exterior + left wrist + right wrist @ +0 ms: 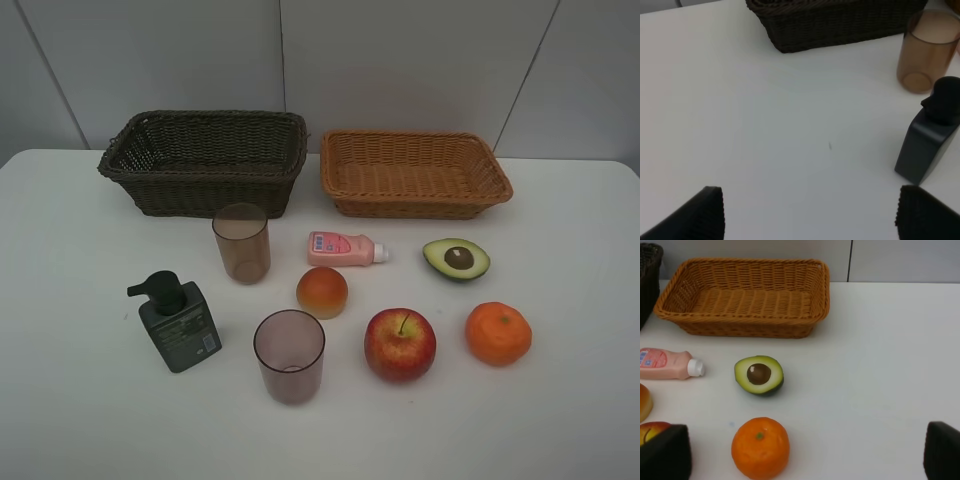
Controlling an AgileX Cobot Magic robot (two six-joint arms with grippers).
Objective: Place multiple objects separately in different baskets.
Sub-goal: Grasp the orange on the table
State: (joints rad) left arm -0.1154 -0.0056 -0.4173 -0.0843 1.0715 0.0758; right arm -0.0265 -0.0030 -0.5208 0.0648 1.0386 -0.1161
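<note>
Both baskets stand empty at the back: the dark brown one [210,190] on the left, the light tan one [420,207] on the right. In front lie two cups [241,242] [289,355], a dark green pump bottle [178,323], a pink bottle [345,248] on its side, a peach-coloured fruit [322,292], an apple [400,343], a tangerine [498,333] and an avocado half [457,258]. My left gripper [810,220] is open over bare table beside the pump bottle [930,145]. My right gripper [802,455] is open, with the tangerine [760,447] just ahead of it.
Neither arm shows in the exterior high view. The white table [80,400] meets a grey panelled wall [400,60] behind the baskets. In the left wrist view a cup [927,52] stands between the pump bottle and the dark basket [840,25].
</note>
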